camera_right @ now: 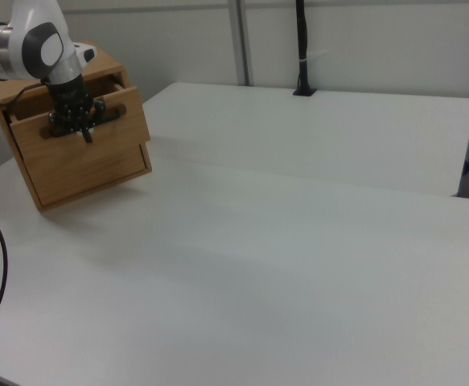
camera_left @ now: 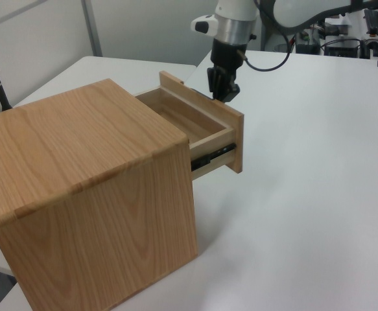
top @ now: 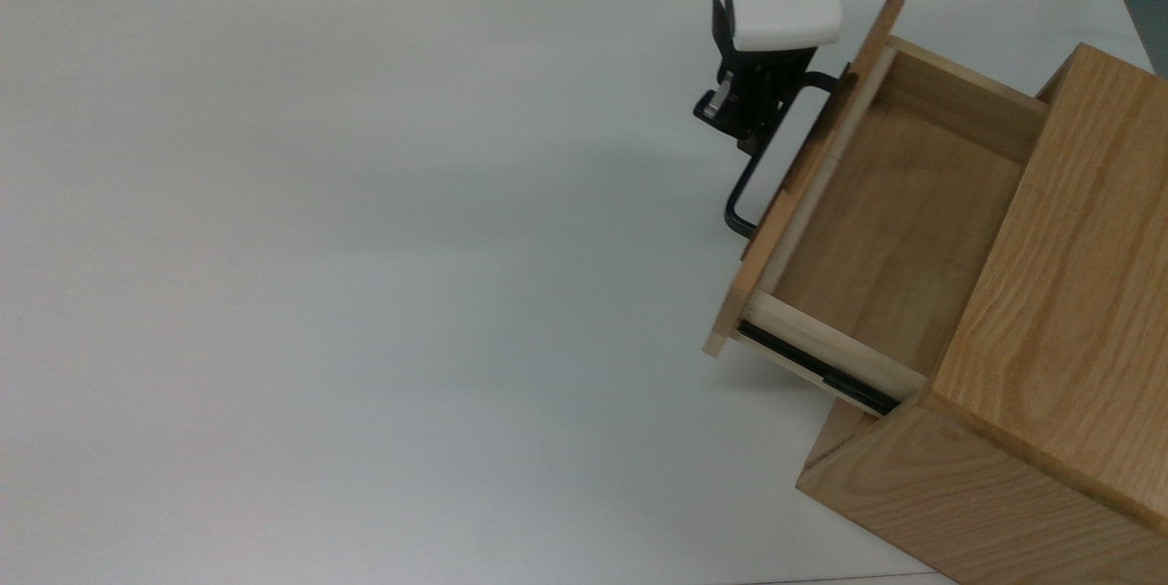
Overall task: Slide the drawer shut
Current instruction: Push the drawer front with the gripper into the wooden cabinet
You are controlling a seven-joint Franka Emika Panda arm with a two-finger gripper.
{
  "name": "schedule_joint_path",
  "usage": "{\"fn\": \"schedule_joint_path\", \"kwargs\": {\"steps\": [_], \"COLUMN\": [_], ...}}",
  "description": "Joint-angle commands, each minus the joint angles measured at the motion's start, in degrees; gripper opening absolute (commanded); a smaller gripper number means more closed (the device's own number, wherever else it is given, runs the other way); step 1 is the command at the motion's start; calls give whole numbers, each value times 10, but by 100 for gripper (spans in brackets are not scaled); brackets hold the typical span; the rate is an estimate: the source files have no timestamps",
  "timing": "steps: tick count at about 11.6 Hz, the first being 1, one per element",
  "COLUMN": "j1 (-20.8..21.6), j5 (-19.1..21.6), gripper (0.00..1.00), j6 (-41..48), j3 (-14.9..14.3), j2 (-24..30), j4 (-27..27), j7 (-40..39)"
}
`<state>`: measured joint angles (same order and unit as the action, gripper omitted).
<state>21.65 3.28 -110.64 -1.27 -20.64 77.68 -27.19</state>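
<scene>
1. Top view: the drawer [top: 876,229], a shallow light-wood tray with black handle [top: 762,170] and side rail, sticks partly out of the oak cabinet [top: 1049,366] on the white bench [top: 365,247].
2. The tool [top: 744,115] sits against the handle's upper end, before the front panel; its jaws are shut.

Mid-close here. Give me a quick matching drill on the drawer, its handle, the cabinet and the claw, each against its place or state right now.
Things:
1. drawer
2. handle
3. cabinet
4. claw

Places or states:
A. black U-shaped bar on the front panel
B. at the handle, in front of the front panel
C. partly out, side rail showing
D. large oak-grain box standing on the white table

Pairs: 1-C, 2-A, 3-D, 4-B
</scene>
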Motion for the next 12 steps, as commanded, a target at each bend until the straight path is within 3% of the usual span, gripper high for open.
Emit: {"fn": "schedule_joint_path", "kwargs": {"steps": [1,6,12], "j1": [20,41,62], "j5": [6,6,8], "gripper": [0,0,0], "j6": [-57,-170,-236], "j3": [-2,-3,-2], "j2": [-41,-87,-111], "j4": [-45,-49,-51], "j7": [10,33,72]}}
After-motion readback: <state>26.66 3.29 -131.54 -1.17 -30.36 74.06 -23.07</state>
